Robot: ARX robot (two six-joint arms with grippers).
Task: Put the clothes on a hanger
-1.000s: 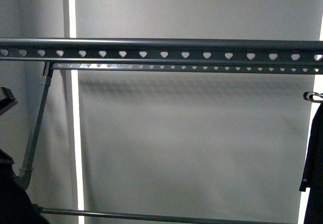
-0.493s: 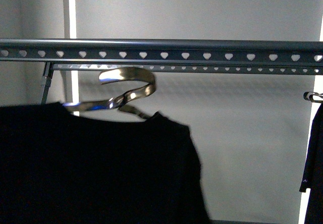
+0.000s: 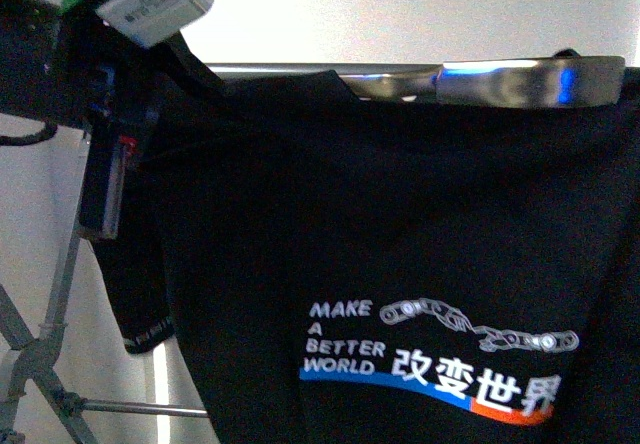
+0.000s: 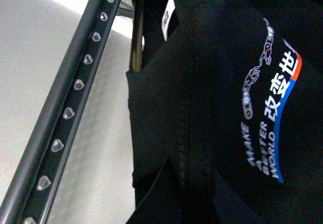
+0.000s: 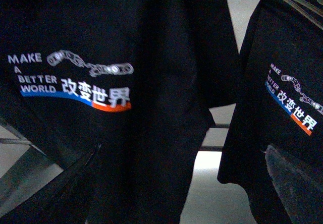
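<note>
The black T-shirt (image 3: 400, 224) printed "MAKE A BETTER WORLD" fills the front view, hanging on a silver metal coat hanger (image 3: 520, 79) near the top. My left arm (image 3: 110, 84) reaches in at the upper left. In the left wrist view my left gripper (image 4: 189, 196) is shut on a seamed fold of the T-shirt (image 4: 202, 98), beside the rack's top bar (image 4: 75, 88) with heart-shaped holes. In the right wrist view my right gripper (image 5: 176, 199) is open and empty, below the T-shirt (image 5: 126, 57).
A second black shirt (image 5: 282, 113) with the same print hangs on a thin wire hanger to one side. The rack's crossed legs (image 3: 40, 354) and a low crossbar (image 3: 140, 407) show at lower left. A pale wall lies behind.
The T-shirt on its silver hanger has risen and come close, now covering most of the front view and the rack's bar. My left arm has come into view at upper left.
</note>
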